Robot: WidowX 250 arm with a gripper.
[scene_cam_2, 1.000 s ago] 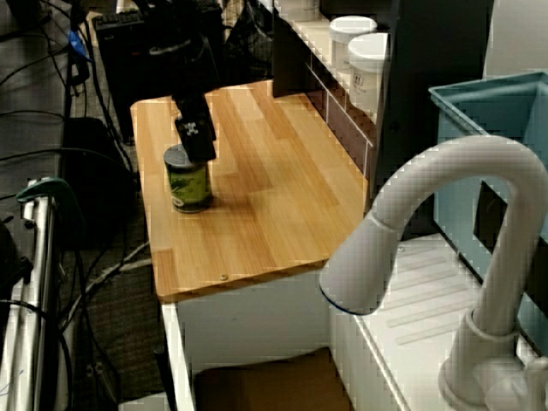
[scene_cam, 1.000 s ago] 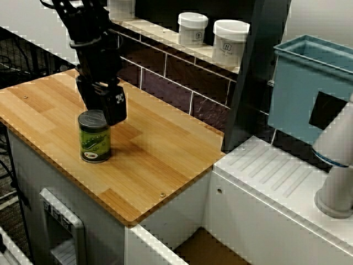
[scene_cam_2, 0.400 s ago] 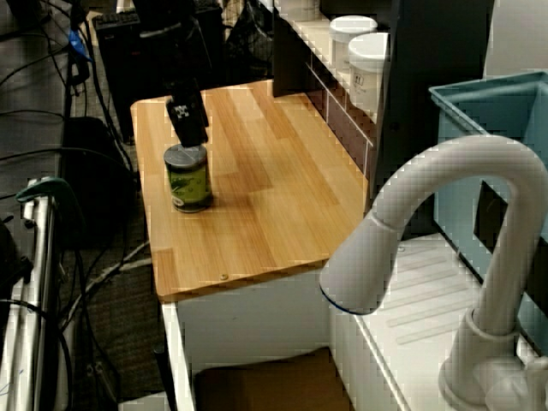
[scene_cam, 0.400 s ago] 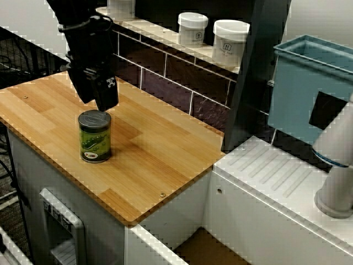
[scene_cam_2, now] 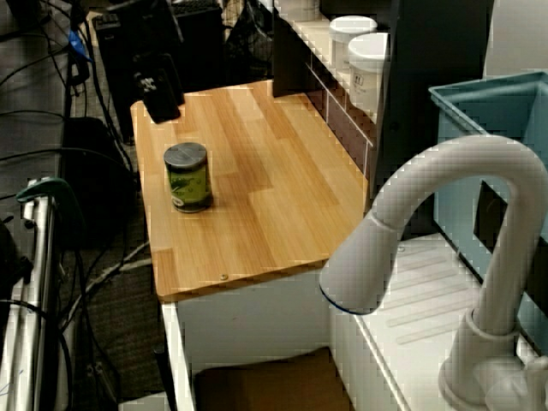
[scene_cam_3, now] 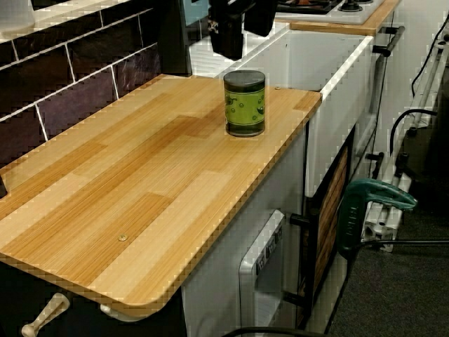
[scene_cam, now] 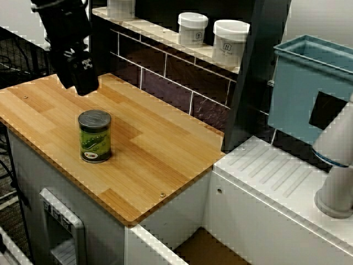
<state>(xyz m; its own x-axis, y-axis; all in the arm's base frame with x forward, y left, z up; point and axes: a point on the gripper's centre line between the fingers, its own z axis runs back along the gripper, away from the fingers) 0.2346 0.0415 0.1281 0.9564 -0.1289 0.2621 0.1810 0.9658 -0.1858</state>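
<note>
Gripper (scene_cam: 83, 83) has lifted off the can (scene_cam: 95, 136) and drawn back toward the counter's (scene_cam: 154, 165) rear corner, away from the sink end, since a second ago. Can position unchanged.

Nearest in the view from the front: the can, green label, grey lid, standing upright on the wooden counter, toward the front edge and nothing touching it. The view over the faucet shows the same can (scene_cam_2: 187, 176) standing alone on bare wood.

Beyond it: the gripper hangs just above the can, a little clear of it. In the low view along the counter the gripper (scene_cam_3: 243, 43) sits above and behind the can (scene_cam_3: 244, 103), jaws spread with a light gap between them, nothing held.

Further back: dark tiled wall (scene_cam: 165, 77) along the rear edge of the counter. On the ledge above it, two white tubs (scene_cam: 192, 28) (scene_cam: 230, 42) side by side.

Farthest, past the dark upright post: teal bin (scene_cam: 309, 83) above the ribbed white drainboard (scene_cam: 276, 171), with the white faucet (scene_cam: 336, 165) at the frame edge.
</note>
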